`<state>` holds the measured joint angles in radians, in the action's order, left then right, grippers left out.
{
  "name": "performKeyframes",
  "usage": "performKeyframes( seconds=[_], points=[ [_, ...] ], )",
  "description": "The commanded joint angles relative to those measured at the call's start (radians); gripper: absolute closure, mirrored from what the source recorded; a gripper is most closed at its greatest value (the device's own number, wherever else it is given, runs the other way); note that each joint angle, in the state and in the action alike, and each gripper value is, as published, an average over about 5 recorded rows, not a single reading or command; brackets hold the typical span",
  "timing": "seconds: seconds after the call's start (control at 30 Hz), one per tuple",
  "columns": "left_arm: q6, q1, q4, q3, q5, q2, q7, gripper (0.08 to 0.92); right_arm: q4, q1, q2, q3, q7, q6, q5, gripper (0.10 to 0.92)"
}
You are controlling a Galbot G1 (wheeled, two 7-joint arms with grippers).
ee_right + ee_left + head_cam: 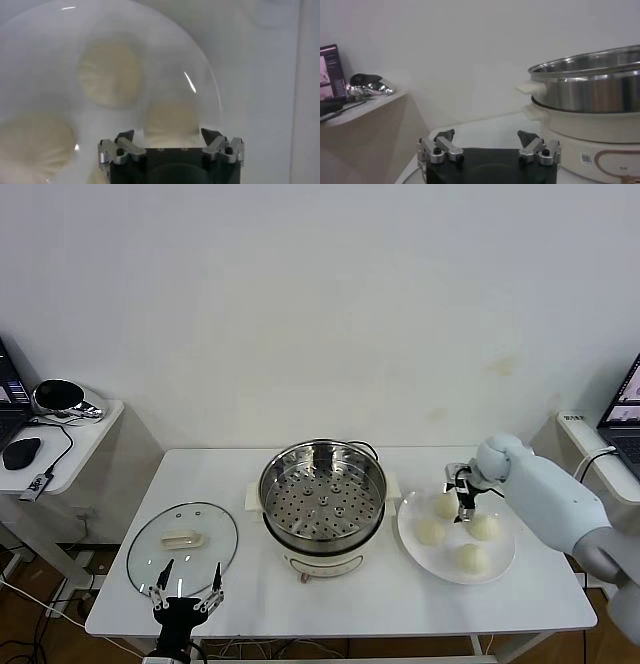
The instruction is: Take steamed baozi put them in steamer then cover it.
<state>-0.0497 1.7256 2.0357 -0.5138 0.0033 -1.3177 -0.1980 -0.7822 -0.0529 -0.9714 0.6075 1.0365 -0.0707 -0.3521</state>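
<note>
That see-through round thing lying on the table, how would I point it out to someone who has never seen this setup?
Start at the shiny steel steamer in the middle of the white table. On the robot's left of it, near the front edge, just beyond the left gripper, lies the cover flat on the table. It is a clear glass disc with a cream handle at its centre, unlike the solid white plate of buns on the other side.

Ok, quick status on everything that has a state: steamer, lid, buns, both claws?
Steamer: uncovered, tray empty.
Cover: flat on the table, left of the steamer.
Steamed baozi: all four on the white plate.
Right claw: open, over the plate among the baozi.
Left claw: open, empty, by the cover.
</note>
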Motion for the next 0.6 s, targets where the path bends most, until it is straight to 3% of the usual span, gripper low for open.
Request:
performKeyframes(
  seconds=[0.03, 0.3, 0.6],
  points=[
    [0.000, 0.000, -0.001, 0.000, 0.004, 0.000, 0.000, 0.177, 0.022, 0.008, -0.018, 0.005, 0.005, 0.002, -0.006, 0.366],
    [-0.005, 0.003, -0.001, -0.002, 0.006, 0.001, -0.001, 0.177, -0.056, 0.038, 0.040, 0.047, 0.021, -0.003, 0.037, 0.441],
    [-0.005, 0.001, -0.002, -0.001, 0.006, 0.003, -0.001, 0.177, -0.360, 0.266, 0.227, 0.229, 0.051, -0.048, 0.264, 0.441]
  ],
)
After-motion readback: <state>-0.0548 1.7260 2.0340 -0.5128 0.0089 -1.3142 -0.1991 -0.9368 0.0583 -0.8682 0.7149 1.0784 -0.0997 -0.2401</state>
